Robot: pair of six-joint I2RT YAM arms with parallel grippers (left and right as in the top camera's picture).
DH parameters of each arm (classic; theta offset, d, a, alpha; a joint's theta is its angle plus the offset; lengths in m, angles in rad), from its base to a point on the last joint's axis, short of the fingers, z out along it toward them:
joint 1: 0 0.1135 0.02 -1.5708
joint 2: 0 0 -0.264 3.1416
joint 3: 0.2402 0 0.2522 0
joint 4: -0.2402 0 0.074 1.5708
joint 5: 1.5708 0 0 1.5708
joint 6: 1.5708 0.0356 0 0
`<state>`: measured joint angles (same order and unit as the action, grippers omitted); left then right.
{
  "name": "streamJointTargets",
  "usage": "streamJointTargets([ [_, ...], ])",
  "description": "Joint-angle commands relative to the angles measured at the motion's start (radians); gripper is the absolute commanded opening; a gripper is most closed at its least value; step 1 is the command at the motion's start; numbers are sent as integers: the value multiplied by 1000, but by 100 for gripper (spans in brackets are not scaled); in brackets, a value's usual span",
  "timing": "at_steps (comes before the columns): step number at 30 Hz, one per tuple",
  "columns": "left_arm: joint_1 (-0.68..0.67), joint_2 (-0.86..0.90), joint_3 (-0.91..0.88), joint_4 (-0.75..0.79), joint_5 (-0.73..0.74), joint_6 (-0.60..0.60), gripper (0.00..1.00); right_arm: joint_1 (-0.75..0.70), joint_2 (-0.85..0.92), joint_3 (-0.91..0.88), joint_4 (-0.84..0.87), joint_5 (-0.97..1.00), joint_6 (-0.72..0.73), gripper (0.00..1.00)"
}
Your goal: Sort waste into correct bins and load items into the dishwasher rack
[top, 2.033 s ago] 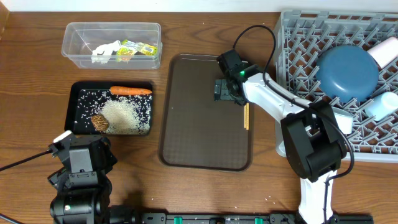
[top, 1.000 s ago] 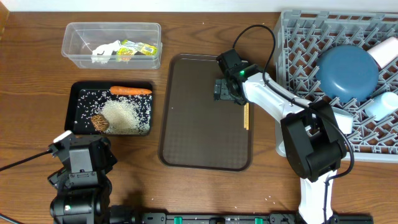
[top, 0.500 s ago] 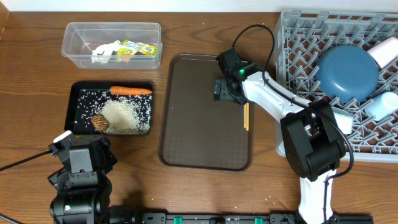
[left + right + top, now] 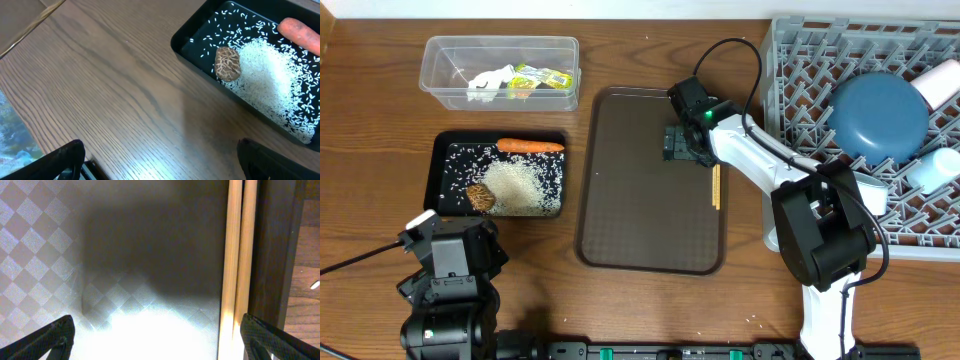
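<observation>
Chopsticks (image 4: 716, 187) lie as a pair, side by side and touching, on the brown serving tray (image 4: 640, 215), running along the inside of its right rim. The right claw (image 4: 680, 143) hangs low over the far right part of that tray, its jaws spread as wide as they go and gripping nothing. In the right wrist view the chopsticks (image 4: 239, 265) sit inside the span of the open right claw (image 4: 160, 340), much nearer one finger than the other, with the tray's dark rim just beyond them.

The left claw (image 4: 159, 162) is likewise fully spread and empty, over bare wood of the surface (image 4: 380, 120), near the closest corner of the black tray (image 4: 432, 175). That tray holds the carrot (image 4: 530, 146) along its far edge, the brown food lump (image 4: 480, 197) and a heap of rice (image 4: 520, 185) with loose grains scattered around it. The clear tub (image 4: 500, 45) behind it contains the crumpled white paper (image 4: 490, 82) and the yellow-green wrappers (image 4: 542, 77).

At the right, the rack (image 4: 800, 60) carries the dark blue dish (image 4: 880, 115), the white cup (image 4: 940, 82) and the light blue cup (image 4: 932, 170).
</observation>
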<state>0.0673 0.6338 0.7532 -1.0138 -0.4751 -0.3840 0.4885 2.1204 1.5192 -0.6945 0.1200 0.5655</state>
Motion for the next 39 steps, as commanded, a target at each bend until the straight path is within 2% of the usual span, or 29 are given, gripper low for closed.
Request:
streamJointTargets([
  [1,-1,0,-2,-2,-12,13,98,13,19,19,3,-13,-14,99],
  [28,-1,0,-2,-2,-12,13,98,-5,25,20,6,41,-13,99],
  [39,-1,0,-2,-2,-12,13,98,-13,24,20,14,-29,-21,99],
])
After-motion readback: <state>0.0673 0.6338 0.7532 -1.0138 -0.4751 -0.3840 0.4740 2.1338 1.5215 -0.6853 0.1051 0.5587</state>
